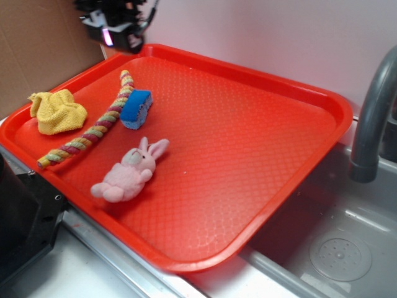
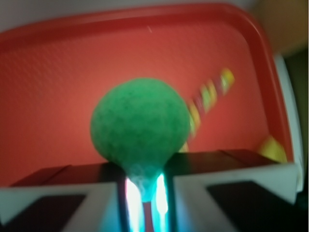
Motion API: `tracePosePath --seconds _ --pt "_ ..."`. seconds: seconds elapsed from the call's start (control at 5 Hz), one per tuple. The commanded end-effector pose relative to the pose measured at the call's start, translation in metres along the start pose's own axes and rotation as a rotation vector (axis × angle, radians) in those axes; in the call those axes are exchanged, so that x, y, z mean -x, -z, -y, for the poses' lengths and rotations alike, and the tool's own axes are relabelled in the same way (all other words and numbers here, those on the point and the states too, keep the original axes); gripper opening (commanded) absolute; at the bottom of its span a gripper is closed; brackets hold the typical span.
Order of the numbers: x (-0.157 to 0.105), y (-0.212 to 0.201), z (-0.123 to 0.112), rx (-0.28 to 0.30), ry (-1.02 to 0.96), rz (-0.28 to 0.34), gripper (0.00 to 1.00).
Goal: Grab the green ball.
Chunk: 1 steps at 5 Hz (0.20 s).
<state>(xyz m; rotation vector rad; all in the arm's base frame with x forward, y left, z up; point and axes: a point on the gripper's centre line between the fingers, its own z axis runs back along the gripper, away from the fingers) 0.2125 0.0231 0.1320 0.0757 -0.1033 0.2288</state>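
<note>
I am observing the gripper [image 2: 145, 186] pinching the green ball [image 2: 140, 123] by its lower edge, raised above the red tray [image 2: 48, 58]; it is looking light, soft, compressible; I am judging a mid-body hold safer

Exterior view: high, off one corner of the red tray [image 1: 273, 205], looking down and across it toward the far wall; stands well back, taking in the whole tray and a sink [image 1: 347, 248] beside it.

Wrist view: mounted just behind the gripper [image 2: 143, 186], looking out along its fingers, very close (green ball [image 2: 140, 123] fills centre frame, blurred).

Shared ground: the tray floor and rim, plus the striped rope [image 1: 87, 131] [image 2: 210, 94].
</note>
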Motion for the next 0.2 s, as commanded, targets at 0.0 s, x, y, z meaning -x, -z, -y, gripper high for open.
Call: tracePosePath --seconds 0.0 --pt "-0.0071 -0.0093 0.0134 0.017 -0.015 0.002 0.0"
